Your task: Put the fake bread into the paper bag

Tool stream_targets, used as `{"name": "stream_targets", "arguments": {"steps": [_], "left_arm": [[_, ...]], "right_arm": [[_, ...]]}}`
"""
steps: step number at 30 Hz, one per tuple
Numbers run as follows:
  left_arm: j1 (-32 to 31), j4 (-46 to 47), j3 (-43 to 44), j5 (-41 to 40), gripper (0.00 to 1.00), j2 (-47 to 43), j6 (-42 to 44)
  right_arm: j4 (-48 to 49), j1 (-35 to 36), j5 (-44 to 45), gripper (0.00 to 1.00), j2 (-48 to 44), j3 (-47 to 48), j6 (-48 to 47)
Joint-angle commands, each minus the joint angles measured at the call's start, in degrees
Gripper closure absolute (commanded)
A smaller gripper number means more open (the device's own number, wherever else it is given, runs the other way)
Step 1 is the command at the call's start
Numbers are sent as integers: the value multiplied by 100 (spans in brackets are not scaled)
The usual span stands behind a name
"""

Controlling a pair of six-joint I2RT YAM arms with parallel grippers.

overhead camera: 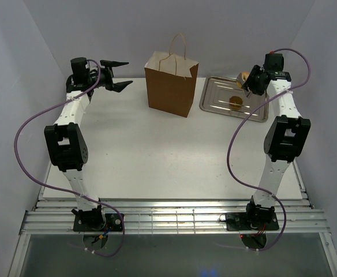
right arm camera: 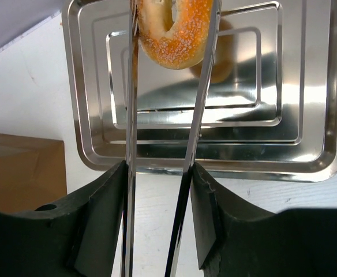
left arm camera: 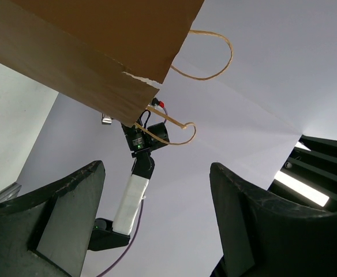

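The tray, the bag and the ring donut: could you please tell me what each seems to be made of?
Tray: polished metal, likely steel; it mirrors the donut above it.
Paper bag: brown kraft paper, matte, with a torn rim and twisted paper handles.
Donut: orange toy, perhaps foam or plastic; it has a matte, grainy, sugar-like coating, and the look leaves the material open.

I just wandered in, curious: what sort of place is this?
Probably a robot test booth, not a kitchen: bare white walls box in a white table, and tongs hold a toy donut over a metal tray.
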Motion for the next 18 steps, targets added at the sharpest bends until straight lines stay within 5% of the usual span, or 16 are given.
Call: {"name": "stream_targets", "arguments": {"steps": [1,18], "left_arm": [[30,-4,-115,75,16,-512,132],[-199,-171,-897,295,16,-1092,360]], "right_arm": [[121,-6,-167,71,-490,-153,-75],[-265,504,-502,71,-1185,40,-216]]}}
